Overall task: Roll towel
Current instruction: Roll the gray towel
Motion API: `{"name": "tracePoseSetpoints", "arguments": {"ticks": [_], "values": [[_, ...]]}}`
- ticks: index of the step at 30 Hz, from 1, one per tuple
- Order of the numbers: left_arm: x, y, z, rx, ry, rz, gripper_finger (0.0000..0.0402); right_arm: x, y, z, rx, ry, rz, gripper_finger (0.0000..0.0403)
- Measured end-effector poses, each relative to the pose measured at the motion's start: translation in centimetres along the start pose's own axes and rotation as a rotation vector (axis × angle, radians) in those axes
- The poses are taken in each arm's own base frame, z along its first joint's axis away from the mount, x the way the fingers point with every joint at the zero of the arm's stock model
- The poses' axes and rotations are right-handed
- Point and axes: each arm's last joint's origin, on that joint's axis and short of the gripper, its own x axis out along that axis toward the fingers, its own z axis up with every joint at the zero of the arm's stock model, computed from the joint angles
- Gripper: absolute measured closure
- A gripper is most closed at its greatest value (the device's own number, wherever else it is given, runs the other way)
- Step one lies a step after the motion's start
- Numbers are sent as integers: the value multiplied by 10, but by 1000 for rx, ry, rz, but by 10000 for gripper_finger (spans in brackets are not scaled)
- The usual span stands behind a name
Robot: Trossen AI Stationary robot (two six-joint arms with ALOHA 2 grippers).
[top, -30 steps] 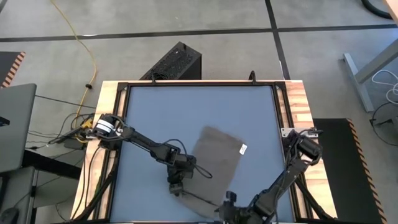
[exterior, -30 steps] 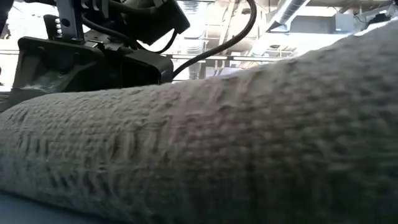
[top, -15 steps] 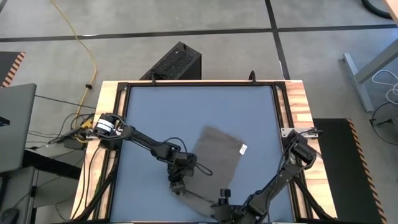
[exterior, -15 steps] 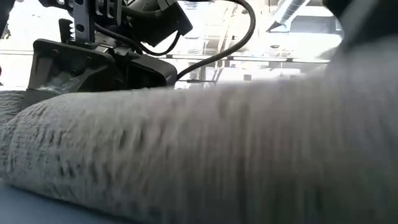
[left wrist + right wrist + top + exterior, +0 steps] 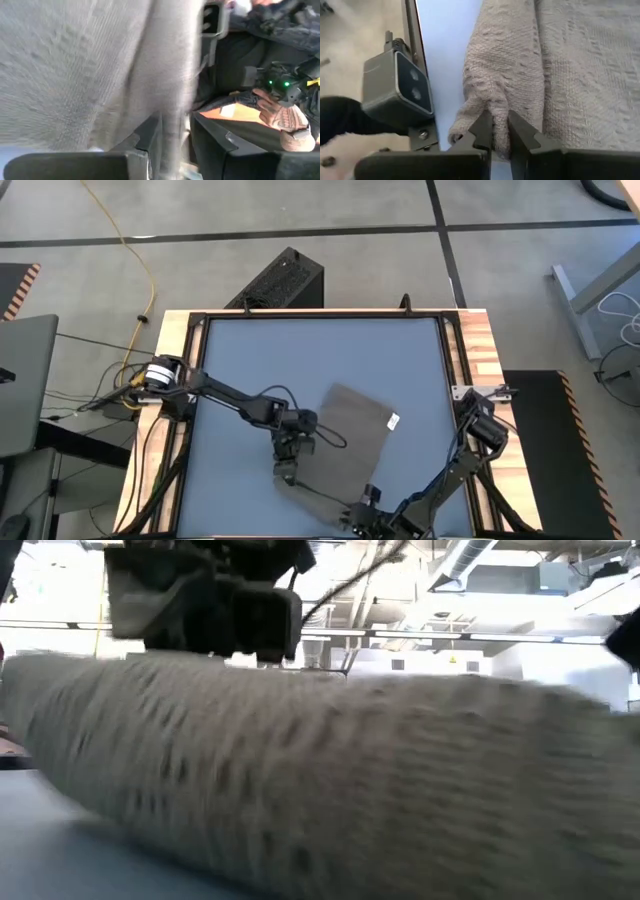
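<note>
Now, right claw (image 5: 500, 131) first: its two dark fingers (image 5: 482, 129) are pinched together on a bunched fold of the towel (image 5: 560, 75), at the cloth's near edge. Cloth rises between the fingertips; grasp looks firm. From above, this claw (image 5: 365, 498) sits at the near edge of the counter (image 5: 250, 360), slightly right of centre, arm coming in from the right post.

Left claw (image 5: 175, 145): towel fabric hangs between my fingers (image 5: 147, 137), which stand on either side of a thin fold. Whether they press it or stand just free of it, I cannot tell. From above, the left claw (image 5: 285, 470) is at the towel's left near corner, arm stretched across from the left side of the counter.

Towel (image 5: 345, 440): taupe, lying on the blue counter top, right of centre and toward the near half, set at a slant. Far part lies flat. Small white tag (image 5: 393, 420) at its right edge. Near edge is lifted and bunched between the two claws.

Level view: towel (image 5: 330, 780) fills most of its lower two thirds as a thick ridge, dark arm hardware (image 5: 200, 600) above on the left.
</note>
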Motion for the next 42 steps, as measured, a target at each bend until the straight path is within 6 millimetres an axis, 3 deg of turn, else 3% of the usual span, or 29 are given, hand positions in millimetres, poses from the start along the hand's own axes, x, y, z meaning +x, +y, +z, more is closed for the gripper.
{"name": "tracePoseSetpoints", "arguments": {"ticks": [7, 10, 15, 19, 25, 37, 42], "values": [[-23, -24, 0, 235, -81, 15, 313, -11, 4, -10, 113, -3, -1, 352], [-22, -38, -8, 431, -104, 86, 313, -12, 2, -13, 186, 6, -17, 352], [-3, -74, -31, 789, -203, 326, 329, -18, -2, -22, 342, 16, -31, 352], [24, -89, -46, 1014, -251, 478, 340, -26, -5, -34, 466, 25, -31, 352], [58, -75, -53, 1167, -217, 684, 332, -29, -10, -46, 570, 23, -40, 352], [67, -67, -42, 1230, -293, 748, 217, -27, -8, -45, 586, 20, -22, 352], [84, -40, -43, 1206, -205, 800, 180, -27, -8, -45, 592, 24, -18, 352]]}}
